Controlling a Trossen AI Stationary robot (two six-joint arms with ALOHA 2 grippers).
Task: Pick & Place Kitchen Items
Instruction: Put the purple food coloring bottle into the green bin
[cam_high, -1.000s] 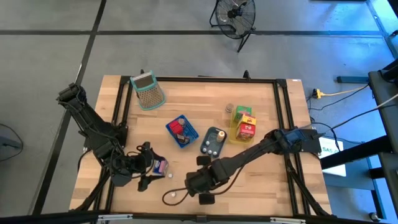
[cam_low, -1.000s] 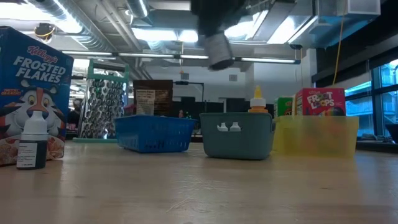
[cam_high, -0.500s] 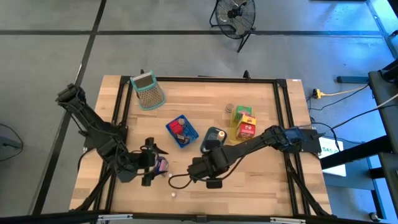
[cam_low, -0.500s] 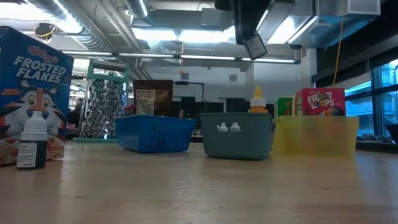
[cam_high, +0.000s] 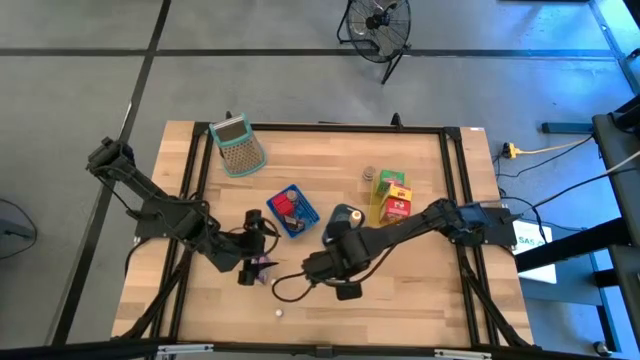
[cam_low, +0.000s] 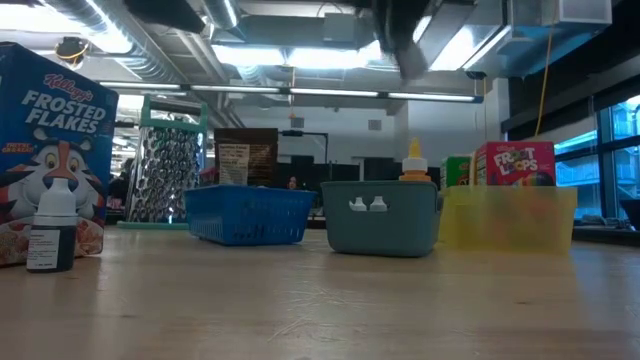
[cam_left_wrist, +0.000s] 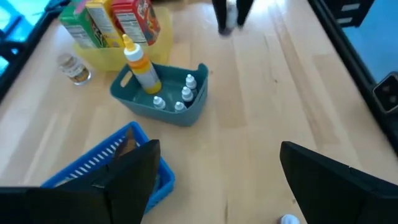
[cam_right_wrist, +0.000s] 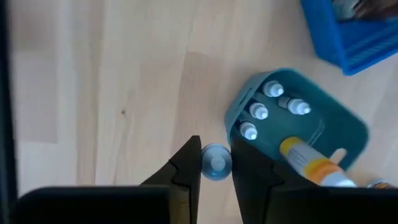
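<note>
My right gripper (cam_right_wrist: 215, 157) hangs above the table next to the teal tray (cam_right_wrist: 348, 134), shut on a small dropper bottle (cam_right_wrist: 216, 160) with a pale cap. The tray (cam_high: 345, 222) holds several white-capped little bottles (cam_right_wrist: 258, 112) and a yellow squeeze bottle (cam_left_wrist: 140, 62). My left gripper (cam_left_wrist: 217, 186) is open and holds nothing; it hovers near the blue basket (cam_high: 292, 210), with a purple packet (cam_high: 262, 265) on the table below it. A tiny white piece (cam_high: 279, 311) lies near the front edge. My right gripper pinches the little bottle just below its cap (cam_right_wrist: 216, 163) between its two fingers. The fingers come from above and point down. The bottle stands upright in the hold, cap up, lifted clear of the table and just outside the teal tray's rim.
A yellow tray (cam_high: 392, 200) with red, yellow and green boxes stands right of the teal tray, a small jar (cam_left_wrist: 73, 67) behind it. A metal grater (cam_high: 238, 145) stands at the far left. In the low view a cereal box (cam_low: 50, 150) and a dropper bottle (cam_low: 50, 235) stand close.
My right gripper has risen and gone from near the front edge toward the teal tray, carrying the little bottle upright. My left gripper has swung toward the table's right and far side, nearer the blue basket, rolling as it went and staying open.
</note>
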